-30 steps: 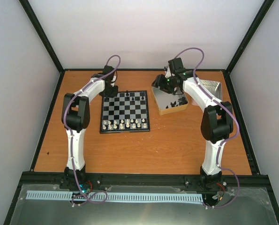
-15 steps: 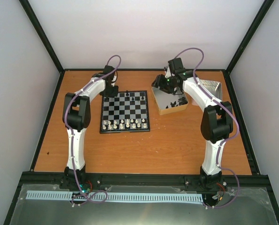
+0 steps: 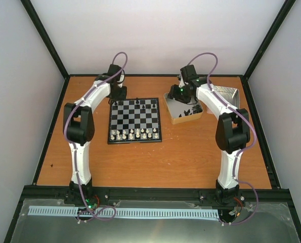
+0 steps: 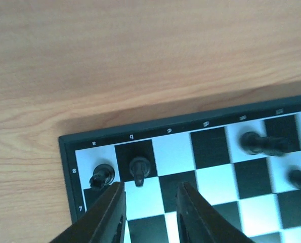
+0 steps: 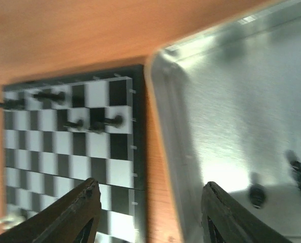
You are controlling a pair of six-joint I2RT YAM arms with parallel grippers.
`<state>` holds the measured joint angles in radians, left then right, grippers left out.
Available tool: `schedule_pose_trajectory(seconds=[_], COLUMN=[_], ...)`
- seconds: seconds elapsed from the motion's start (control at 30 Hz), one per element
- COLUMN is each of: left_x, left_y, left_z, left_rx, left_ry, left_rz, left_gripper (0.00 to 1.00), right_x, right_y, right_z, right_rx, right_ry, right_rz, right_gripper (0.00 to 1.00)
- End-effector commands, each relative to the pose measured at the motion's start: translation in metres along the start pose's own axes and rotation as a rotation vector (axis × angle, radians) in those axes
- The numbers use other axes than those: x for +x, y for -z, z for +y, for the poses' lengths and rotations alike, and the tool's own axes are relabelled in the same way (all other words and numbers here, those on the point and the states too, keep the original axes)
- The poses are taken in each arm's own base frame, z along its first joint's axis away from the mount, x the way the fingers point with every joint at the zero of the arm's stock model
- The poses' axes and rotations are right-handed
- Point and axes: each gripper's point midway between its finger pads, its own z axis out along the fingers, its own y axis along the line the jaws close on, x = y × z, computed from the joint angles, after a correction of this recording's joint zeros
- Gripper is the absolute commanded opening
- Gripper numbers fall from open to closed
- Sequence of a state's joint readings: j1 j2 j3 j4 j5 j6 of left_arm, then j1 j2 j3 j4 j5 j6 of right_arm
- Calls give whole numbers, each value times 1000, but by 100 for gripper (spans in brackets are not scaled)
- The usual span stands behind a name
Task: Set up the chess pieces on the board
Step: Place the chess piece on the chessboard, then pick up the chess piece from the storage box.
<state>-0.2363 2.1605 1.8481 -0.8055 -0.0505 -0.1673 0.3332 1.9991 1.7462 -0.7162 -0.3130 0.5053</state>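
The board (image 3: 135,121) lies mid-table. Its near row holds white pieces (image 3: 135,134), and a few black chess pieces (image 3: 140,105) stand near its far edge. My left gripper (image 4: 151,190) hovers open over the board's far-left corner (image 3: 118,97), with nothing between its fingers. Just ahead of the fingertips stand two black pieces on the corner squares, one (image 4: 102,174) and the other (image 4: 139,168). My right gripper (image 5: 150,190) is open and empty, straddling the gap between the board (image 5: 74,136) and a metal tin tray (image 5: 216,101) with loose black pieces (image 5: 256,195).
A second metal tray (image 3: 227,93) sits at the far right behind the first tray (image 3: 180,120). Three more black pieces (image 4: 261,143) stand further along the board's back rows. Bare wooden table (image 3: 165,162) surrounds the board.
My left gripper has opened and drawn back slightly from the black piece now standing on the corner row. The right gripper shifted a little over the tray's left rim.
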Motion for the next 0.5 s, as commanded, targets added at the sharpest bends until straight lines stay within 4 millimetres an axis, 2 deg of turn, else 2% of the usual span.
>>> schedule_pose_trajectory(seconds=[0.0, 0.2, 0.37, 0.47], left_x=[-41, -37, -24, -21], left_y=[76, 111, 120, 116], left_z=[-5, -11, -17, -20], left_rx=[61, 142, 206, 226], left_ry=[7, 17, 25, 24], left_rz=[-206, -361, -421, -414], left_gripper=[32, 43, 46, 46], right_x=[31, 68, 108, 128], right_y=[-13, -3, 9, 11], right_z=[-63, -100, -112, -113], right_rx=[267, 423, 483, 493], right_ry=[94, 128, 143, 136], right_rz=[105, 170, 228, 258], right_gripper=[54, 54, 56, 56])
